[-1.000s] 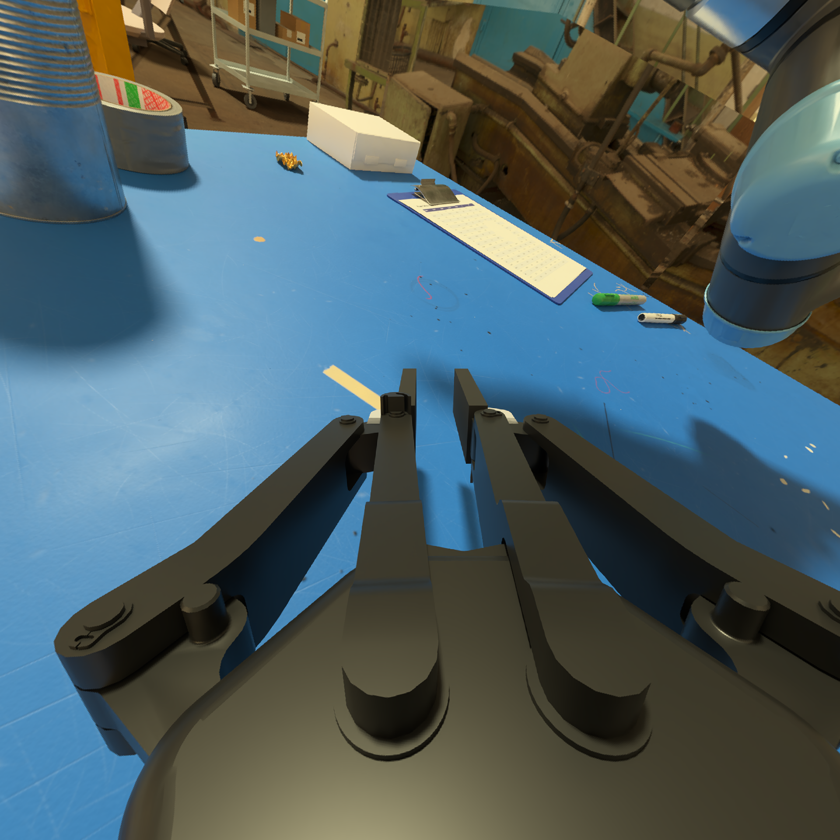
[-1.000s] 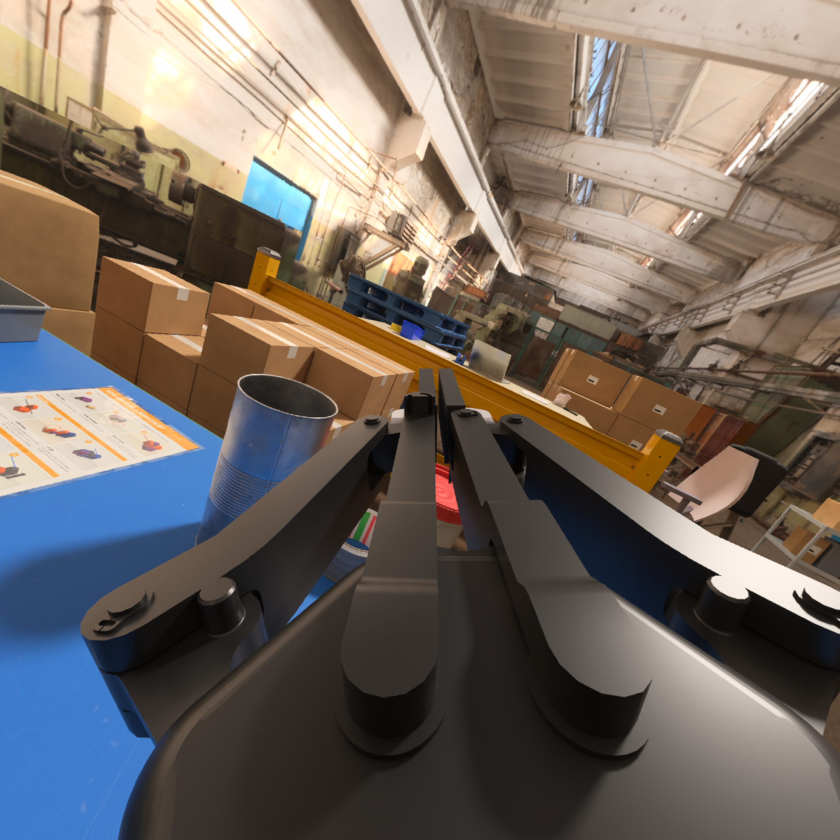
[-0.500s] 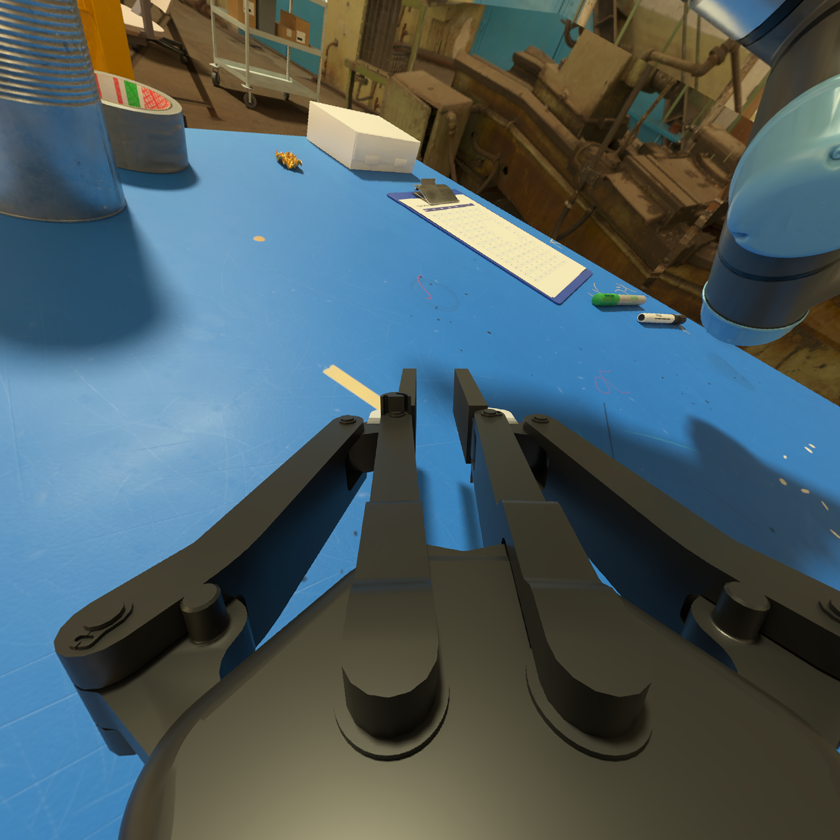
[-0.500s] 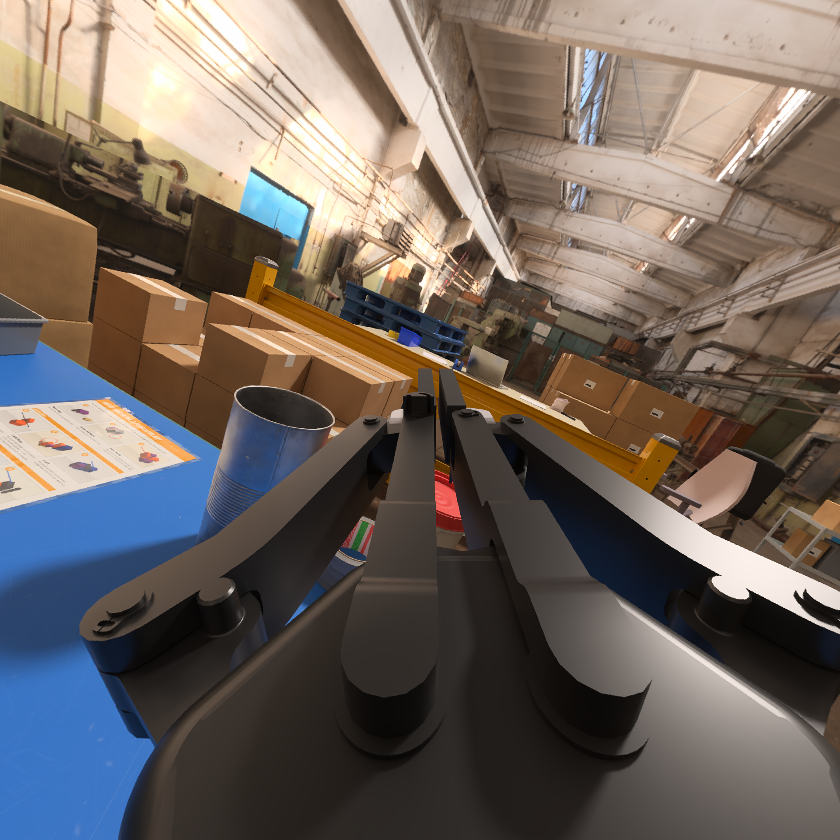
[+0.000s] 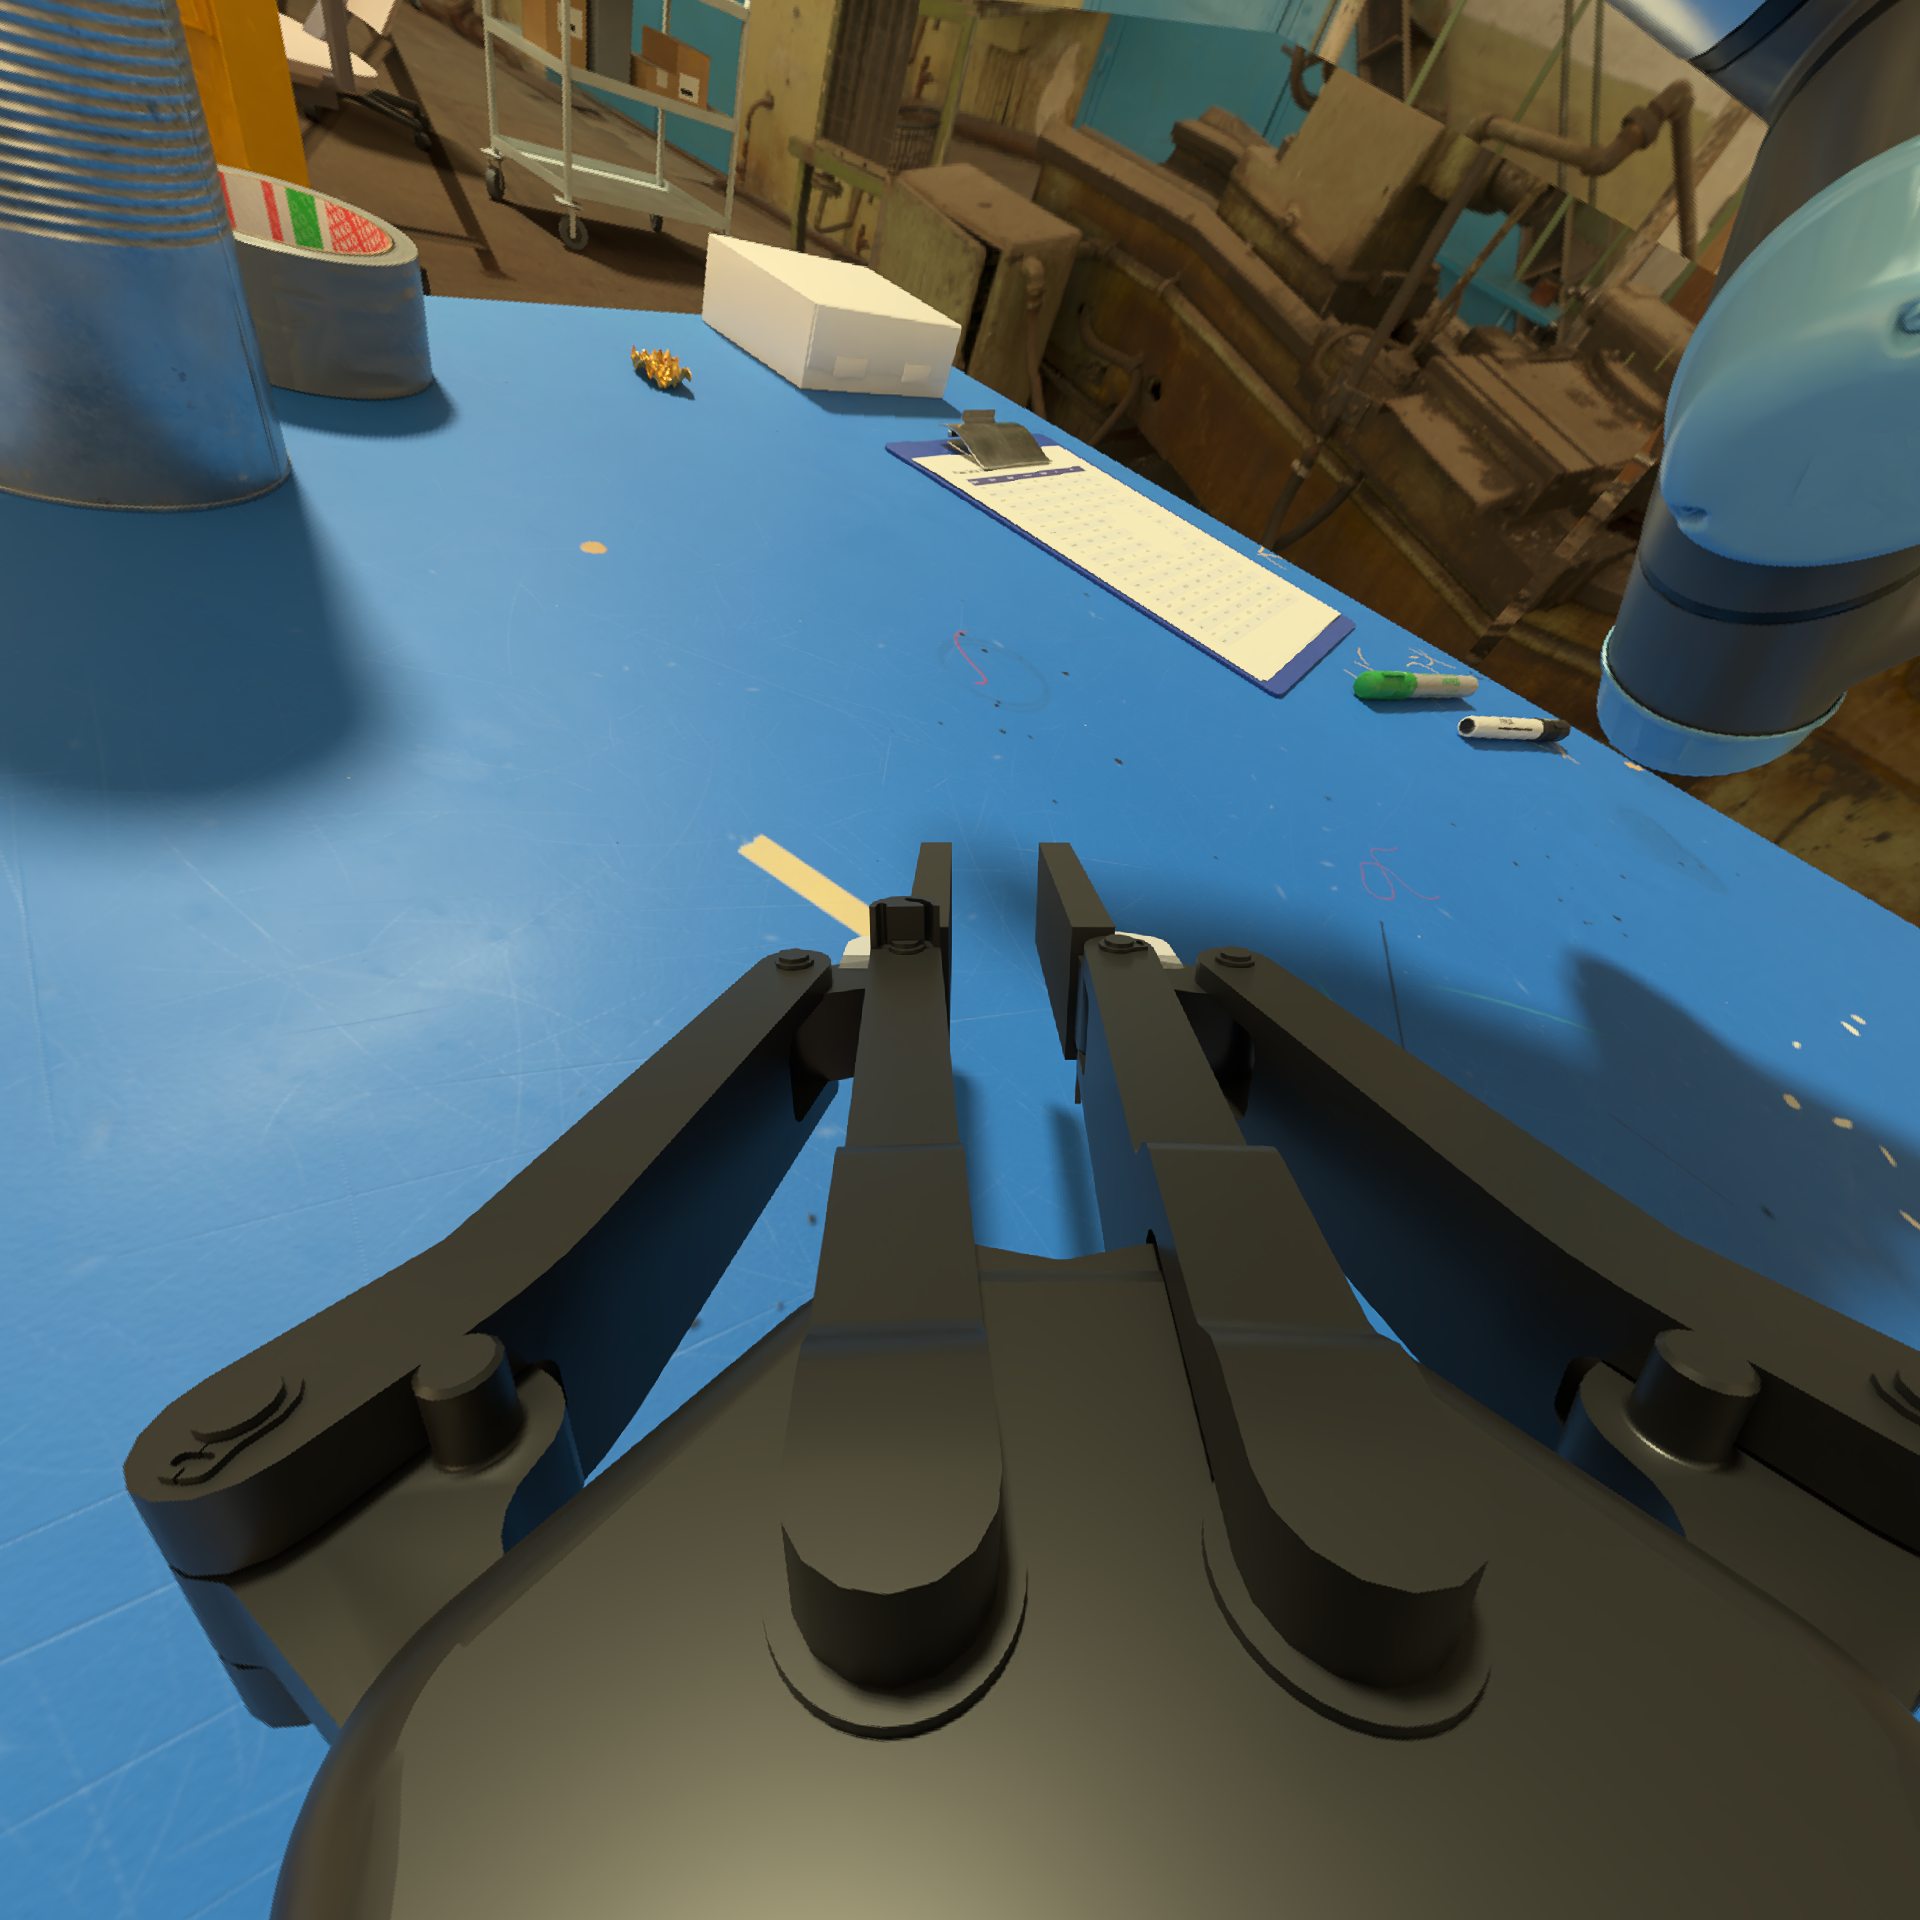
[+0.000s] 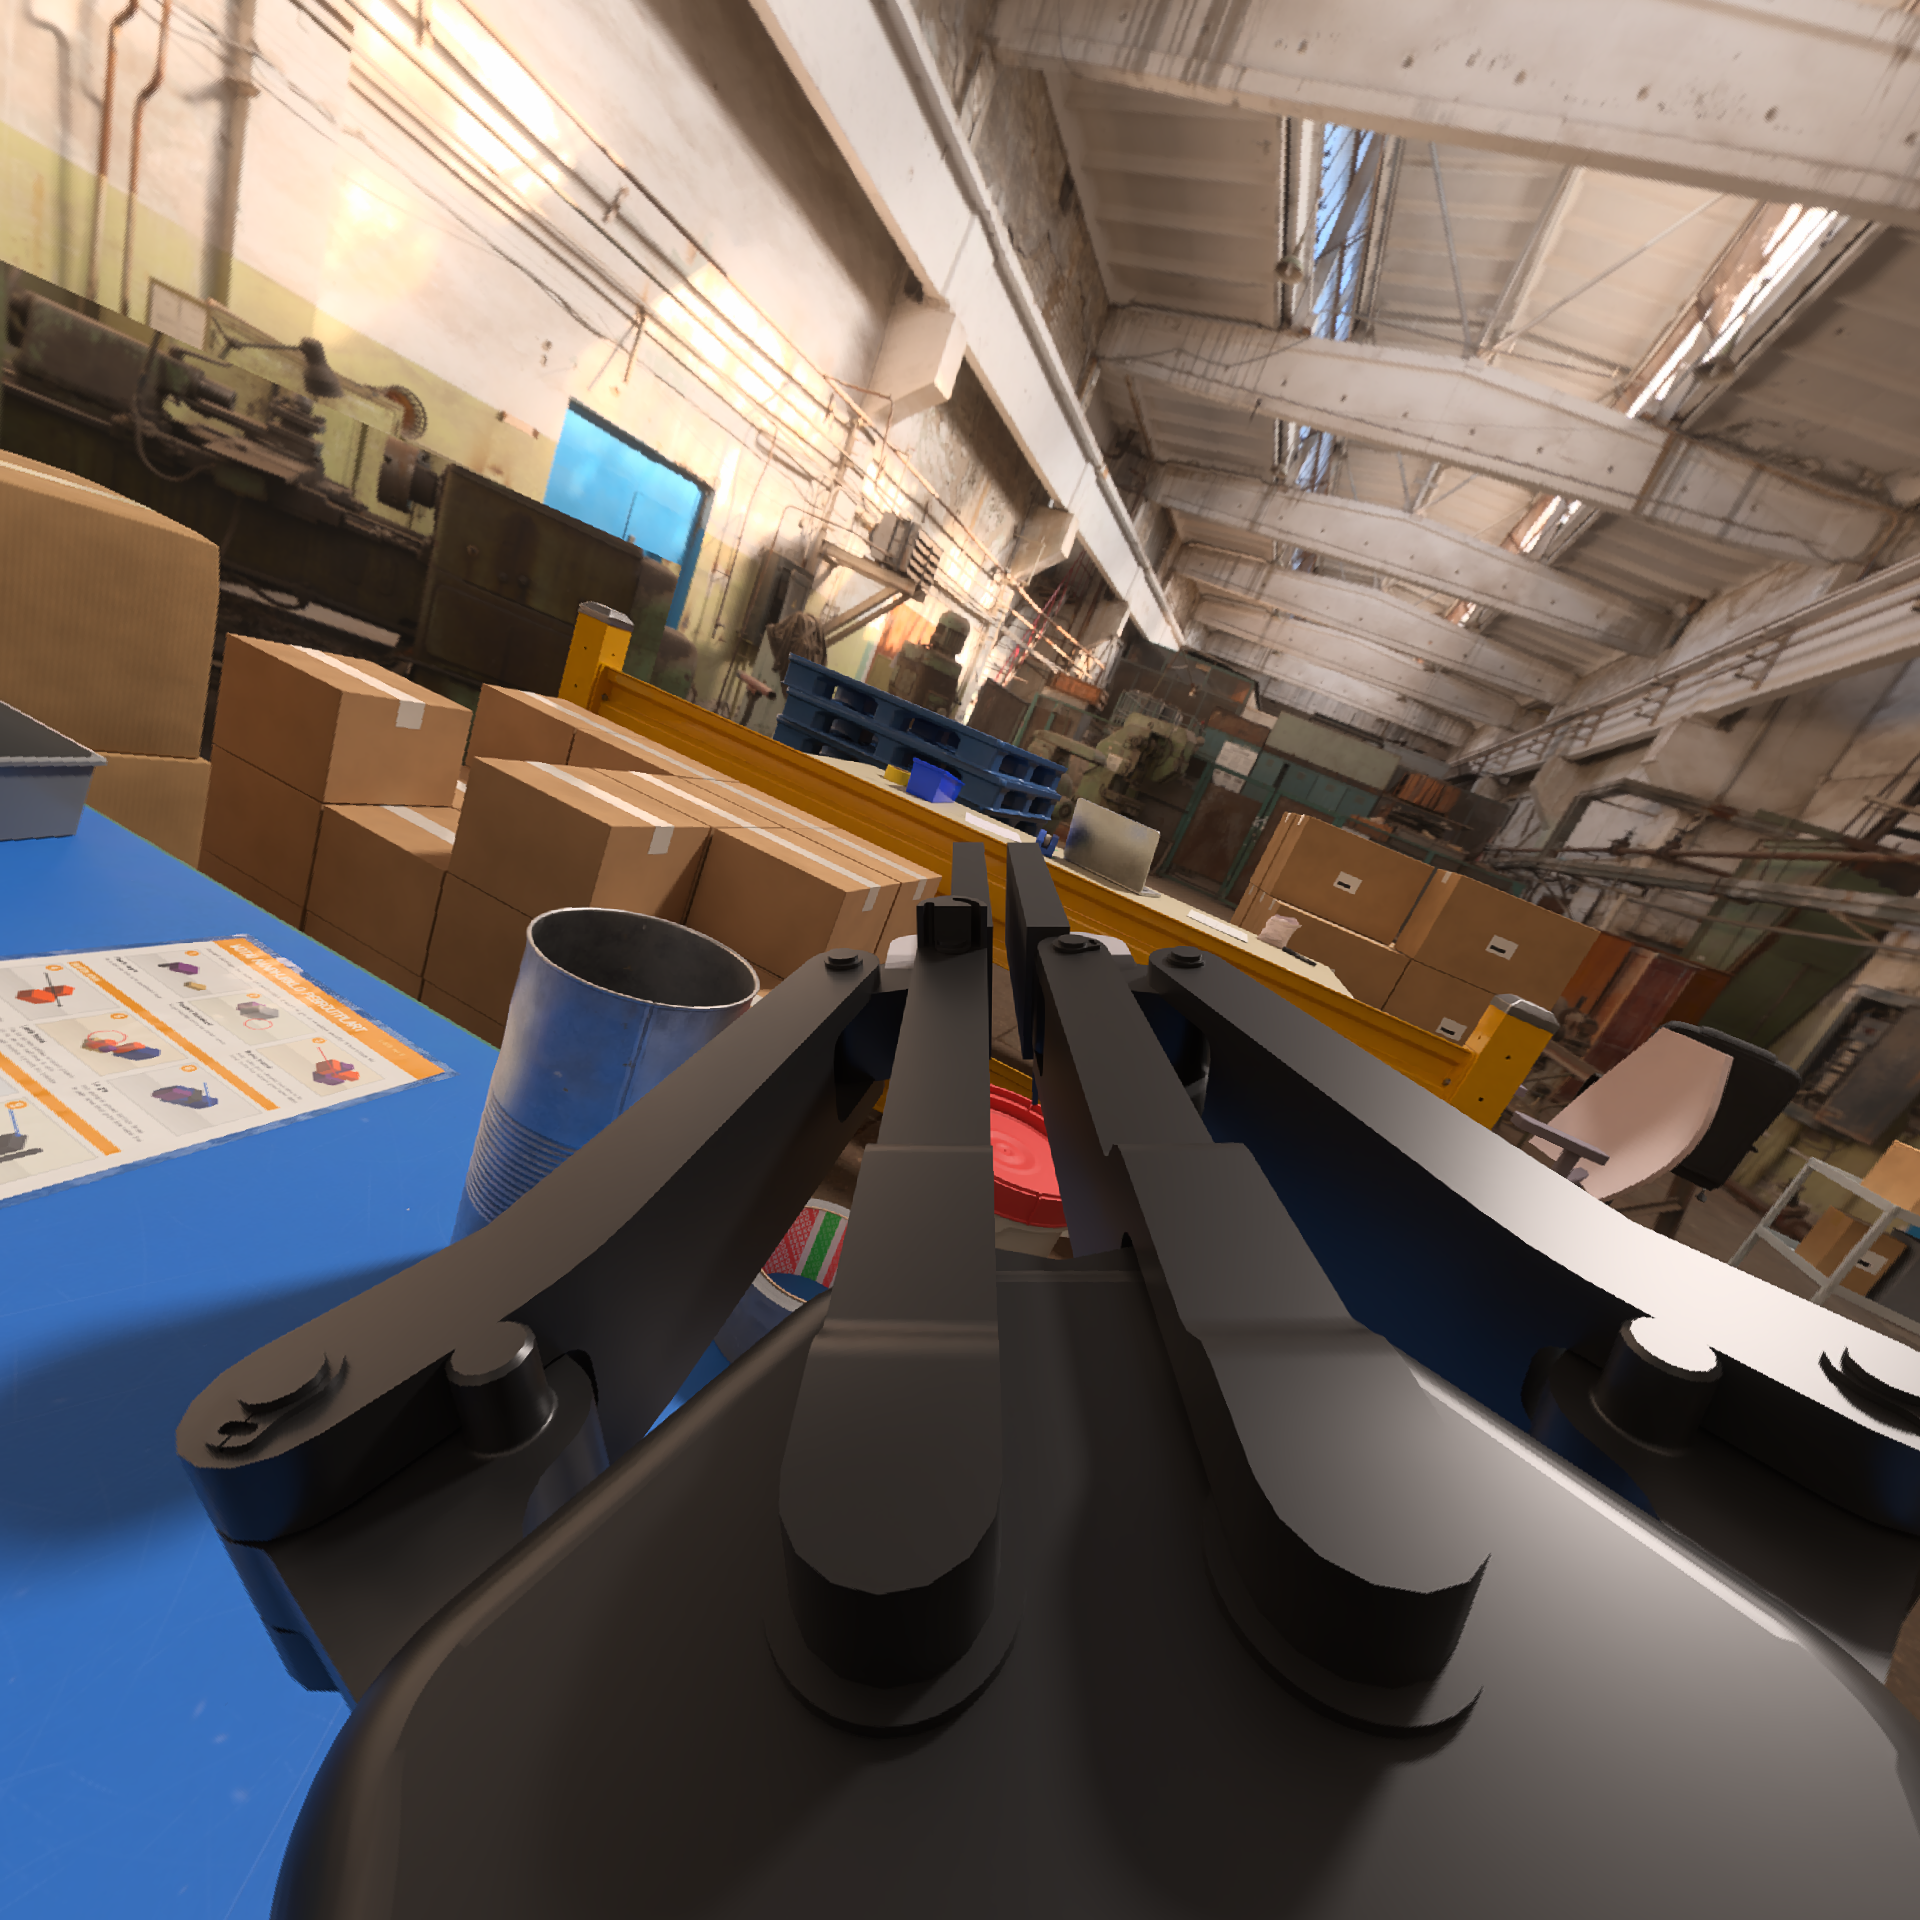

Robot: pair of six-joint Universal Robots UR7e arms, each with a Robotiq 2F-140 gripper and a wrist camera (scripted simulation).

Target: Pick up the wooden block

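No clear wooden block shows in either view. A thin tan strip (image 5: pixel 800 881) lies flat on the blue table (image 5: pixel 520 987), its near end hidden behind my left finger. My left gripper (image 5: pixel 994 862) hovers low over the table just right of the strip. Its jaws are nearly together with a narrow gap, and nothing is between them. My right gripper (image 6: pixel 997 862) is shut and empty. It is raised and points out over the table's far edge toward the hall.
A metal pipe (image 5: pixel 104 312) (image 6: pixel 613 1039) and a tape roll (image 5: pixel 332 301) stand far left. A white box (image 5: pixel 831 317), a clipboard (image 5: pixel 1132 551) and two markers (image 5: pixel 1408 685) line the right edge. The right arm's joint (image 5: pixel 1787 499) hangs there. A printed sheet (image 6: pixel 177 1049) lies left.
The right wrist view has drifted slightly, and the right arm's joint has edged a little left in the left wrist view. The left gripper has not moved.
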